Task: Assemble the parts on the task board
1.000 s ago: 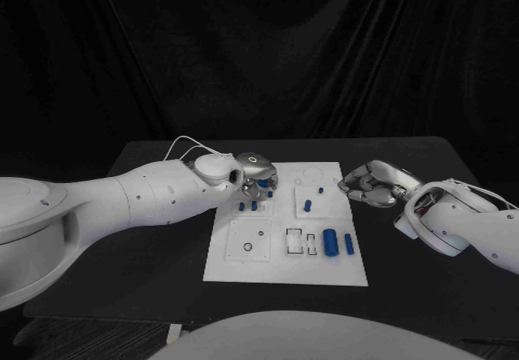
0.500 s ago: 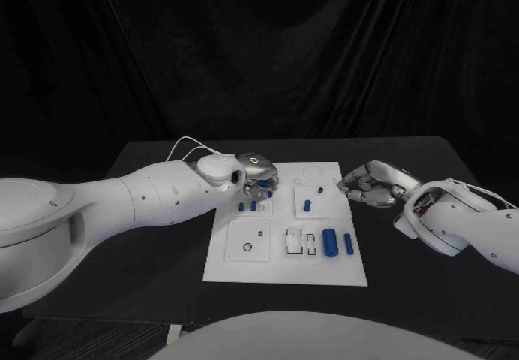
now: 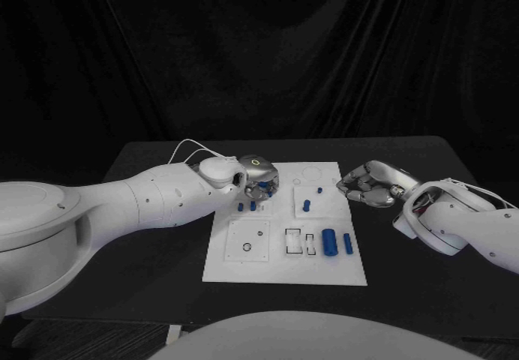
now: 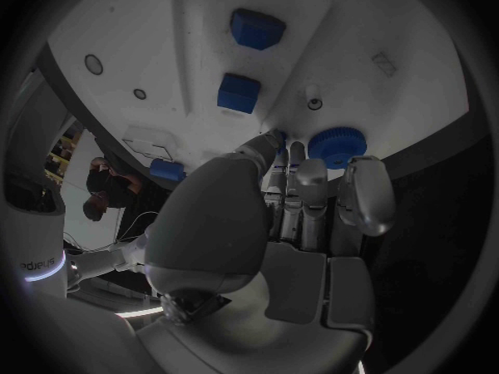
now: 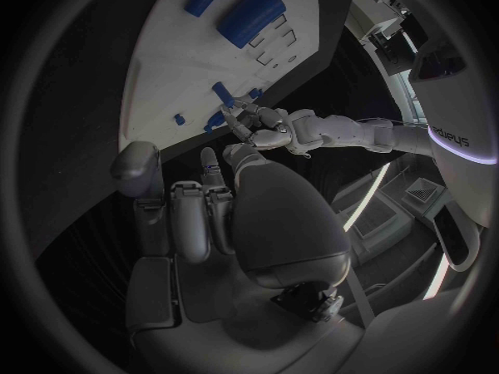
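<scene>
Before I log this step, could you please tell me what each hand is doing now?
Left hand: over the task board; whether it holds a part cannot be told.
Right hand: fingers curled, holding nothing.

A black table [image 3: 421,161] is seen against a dark draped curtain [image 3: 271,67], which is hung behind its far edge.

I'm reaching my left arm in across the table, its hand [image 3: 256,175] pointing down with the fingers [image 4: 296,183] drawn close together. My right arm is coming in from the other side, its hand [image 3: 371,184] hanging with fingers [image 5: 192,212] curled inward, holding nothing.
</scene>
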Robot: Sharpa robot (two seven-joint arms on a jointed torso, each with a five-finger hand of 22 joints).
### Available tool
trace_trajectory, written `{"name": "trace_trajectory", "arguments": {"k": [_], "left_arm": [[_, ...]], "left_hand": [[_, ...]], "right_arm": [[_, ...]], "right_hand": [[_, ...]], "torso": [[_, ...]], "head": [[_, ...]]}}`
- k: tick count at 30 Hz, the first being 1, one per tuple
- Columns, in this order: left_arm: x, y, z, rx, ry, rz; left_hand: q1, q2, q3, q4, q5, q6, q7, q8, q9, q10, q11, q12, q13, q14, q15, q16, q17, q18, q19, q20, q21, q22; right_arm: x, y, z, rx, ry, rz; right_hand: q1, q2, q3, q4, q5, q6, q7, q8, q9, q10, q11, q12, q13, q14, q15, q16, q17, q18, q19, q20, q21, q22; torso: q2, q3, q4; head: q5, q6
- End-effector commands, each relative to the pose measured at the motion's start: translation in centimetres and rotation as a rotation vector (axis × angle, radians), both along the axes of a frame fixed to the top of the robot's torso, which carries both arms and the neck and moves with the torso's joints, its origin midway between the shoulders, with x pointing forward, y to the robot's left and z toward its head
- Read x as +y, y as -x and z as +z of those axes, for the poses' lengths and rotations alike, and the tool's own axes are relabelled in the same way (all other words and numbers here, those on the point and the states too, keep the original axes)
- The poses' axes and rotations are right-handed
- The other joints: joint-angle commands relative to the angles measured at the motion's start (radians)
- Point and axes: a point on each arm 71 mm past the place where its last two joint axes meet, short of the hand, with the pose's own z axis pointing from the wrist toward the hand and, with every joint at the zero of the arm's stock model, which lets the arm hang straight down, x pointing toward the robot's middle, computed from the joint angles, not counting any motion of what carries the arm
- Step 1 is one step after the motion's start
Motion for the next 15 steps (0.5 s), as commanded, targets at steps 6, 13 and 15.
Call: {"name": "trace_trajectory", "arguments": {"k": [6,13,15], "left_arm": [[-0.22,0.10,-0.09,-0.019,0.022,-0.023],[-0.16,0.22,0.18,-0.055,0.058,-0.046],[-0.09,0.30,0.30,-0.066,0.069,-0.051]], "left_hand": [[0.011,0.013,0.018,-0.021,-0.004,0.059,0.010,0.028,0.010,0.070,-0.002,0.002,-0.006,0.016,-0.008,0.015,-0.001,-0.022,0.021,-0.003,0.020,0.170],[0.020,0.022,0.022,-0.045,0.020,0.121,0.021,0.053,0.021,0.145,0.000,-0.021,-0.023,0.038,-0.009,0.022,-0.002,-0.026,0.038,-0.007,0.042,0.176],[0.023,0.021,0.024,-0.053,0.030,0.133,0.023,0.054,0.022,0.166,0.001,-0.034,-0.031,0.046,-0.009,0.020,-0.007,-0.028,0.044,-0.008,0.049,0.178]], "right_arm": [[-0.08,0.11,-0.20,0.009,0.008,-0.007],[-0.14,0.18,-0.31,0.010,0.008,-0.008],[-0.16,0.20,-0.32,0.010,0.008,-0.008]], "right_hand": [[-0.001,-0.003,0.002,0.003,0.005,0.004,-0.001,0.004,0.001,0.028,-0.008,-0.004,0.172,0.066,-0.003,-0.007,0.139,0.017,-0.004,-0.004,-0.006,0.105],[-0.001,-0.003,0.002,0.003,0.005,0.004,-0.001,0.004,0.001,0.028,-0.008,-0.004,0.172,0.066,-0.003,-0.007,0.139,0.017,-0.004,-0.004,-0.006,0.105],[0.000,-0.003,0.003,0.003,0.005,0.004,-0.001,0.004,0.001,0.028,-0.008,-0.005,0.171,0.066,-0.003,-0.008,0.139,0.017,-0.004,-0.004,-0.008,0.104]], "torso": [[0.000,-0.0001,0.0000],[0.000,-0.0001,0.0000],[0.000,-0.0001,-0.0002]], "head": [[-0.001,0.000],[0.000,0.000],[0.000,0.000]]}}
